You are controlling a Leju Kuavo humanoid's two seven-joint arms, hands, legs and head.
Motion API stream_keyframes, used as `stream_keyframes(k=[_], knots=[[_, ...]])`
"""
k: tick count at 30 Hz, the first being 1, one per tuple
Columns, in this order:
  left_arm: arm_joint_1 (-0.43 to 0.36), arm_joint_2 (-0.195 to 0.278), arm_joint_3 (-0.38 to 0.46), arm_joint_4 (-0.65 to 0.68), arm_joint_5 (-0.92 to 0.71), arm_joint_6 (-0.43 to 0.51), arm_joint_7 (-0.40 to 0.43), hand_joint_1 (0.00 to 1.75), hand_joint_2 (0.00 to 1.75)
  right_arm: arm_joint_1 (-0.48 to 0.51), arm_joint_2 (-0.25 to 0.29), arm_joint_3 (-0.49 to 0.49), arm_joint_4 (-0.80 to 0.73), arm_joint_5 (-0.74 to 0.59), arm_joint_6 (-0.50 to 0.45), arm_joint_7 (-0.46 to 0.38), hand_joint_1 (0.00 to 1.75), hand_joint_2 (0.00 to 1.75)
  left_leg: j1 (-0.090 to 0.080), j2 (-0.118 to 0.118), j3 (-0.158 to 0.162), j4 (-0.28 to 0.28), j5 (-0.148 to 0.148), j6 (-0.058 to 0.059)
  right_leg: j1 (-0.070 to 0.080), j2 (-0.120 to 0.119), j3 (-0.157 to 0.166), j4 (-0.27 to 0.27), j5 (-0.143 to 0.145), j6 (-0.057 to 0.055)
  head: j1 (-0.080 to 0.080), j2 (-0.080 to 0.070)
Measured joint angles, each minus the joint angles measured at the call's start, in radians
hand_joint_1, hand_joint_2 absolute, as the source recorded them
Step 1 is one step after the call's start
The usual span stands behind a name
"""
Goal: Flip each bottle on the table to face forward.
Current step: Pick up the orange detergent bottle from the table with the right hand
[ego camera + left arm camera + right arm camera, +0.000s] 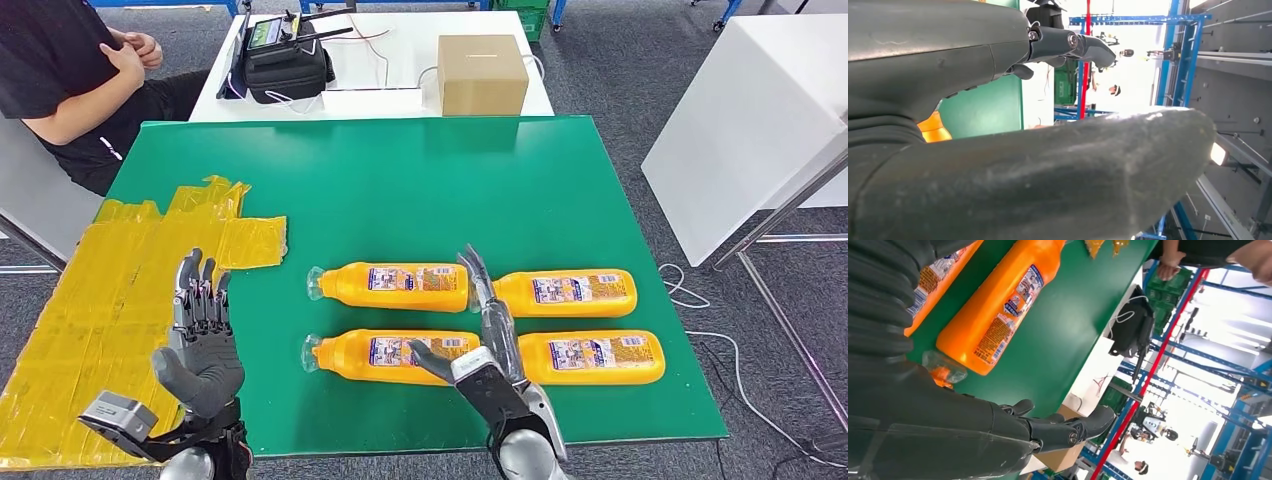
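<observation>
Overhead, green table [400, 180], grey carpet [620, 80], both hands [203, 340] [490, 350] spread, empty.

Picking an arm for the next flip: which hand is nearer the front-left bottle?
Right. The right hand hovers at the front-left bottle, by its base; the left hand hangs open over the table's left side.

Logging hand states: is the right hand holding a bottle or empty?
Empty. The right hand hovers with fingers extended between the four orange bottles, gripping none.
</observation>
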Motion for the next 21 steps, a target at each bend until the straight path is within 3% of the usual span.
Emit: stream_keyframes(k=[3, 9, 21], knots=[[-0.010, -0.001, 0.001, 0.000, 0.004, -0.002, 0.012, 0.00, 1.75, -0.025, 0.000, 0.012, 0.023, 0.018, 0.007, 0.028, 0.00, 1.75, 0.000, 0.000, 0.000, 0.000, 0.000, 0.000, 0.000, 0.000, 0.000, 0.000, 0.000, 0.000, 0.000, 0.000], [-0.025, -0.002, 0.008, 0.000, 0.008, -0.021, 0.025, 0.00, 1.75, -0.053, 0.000, 0.036, 0.046, 0.034, 0.025, 0.055, 0.00, 1.75, 0.000, 0.000, 0.000, 0.000, 0.000, 0.000, 0.000, 0.000, 0.000, 0.000, 0.000, 0.000, 0.000, 0.000], [-0.005, -0.005, 0.020, 0.000, -0.009, -0.044, -0.006, 0.00, 1.75, -0.019, -0.003, 0.051, 0.050, 0.006, -0.004, 0.022, 0.00, 1.75, 0.000, 0.000, 0.000, 0.000, 0.000, 0.000, 0.000, 0.000, 0.000, 0.000, 0.000, 0.000, 0.000, 0.000]])
